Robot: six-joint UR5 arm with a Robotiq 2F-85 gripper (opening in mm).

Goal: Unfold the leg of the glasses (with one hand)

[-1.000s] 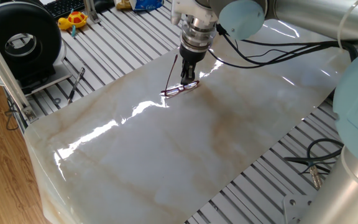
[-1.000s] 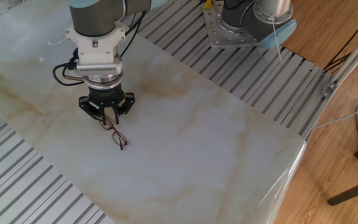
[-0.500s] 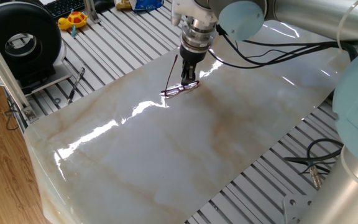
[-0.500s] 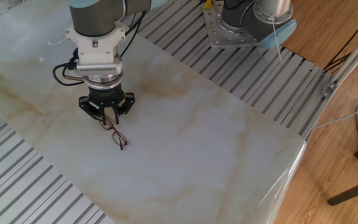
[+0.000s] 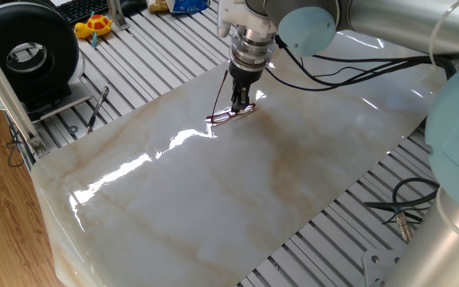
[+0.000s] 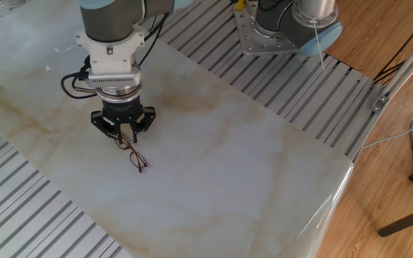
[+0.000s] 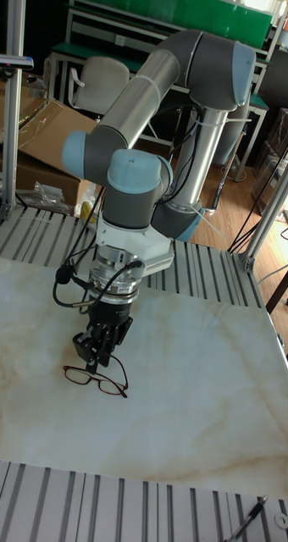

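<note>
The glasses (image 5: 231,115) lie on the marble tabletop (image 5: 237,199), a thin dark reddish frame with clear lenses. They also show as the glasses (image 6: 137,158) and the glasses (image 7: 93,378). The hand, my black gripper (image 5: 241,104), stands upright right over them, its fingertips down at the frame. In the tall fixed view one leg (image 7: 120,371) arcs up from the frame's right end to the gripper (image 7: 100,359), whose fingers look pinched on it. A thin dark line rises left of the gripper in one fixed view. The gripper (image 6: 126,137) touches the frame's far end.
A black pen-like tool (image 5: 96,108) lies on the slatted surface at the left, beside a black round device (image 5: 30,49). A yellow toy (image 5: 96,25) sits at the back. Loose cables (image 5: 405,209) lie at the right. The arm's base (image 6: 285,25) stands behind the slab.
The gripper and wrist have hardly moved in one fixed view, and the glasses stayed in place. The other fixed view looks unchanged.
</note>
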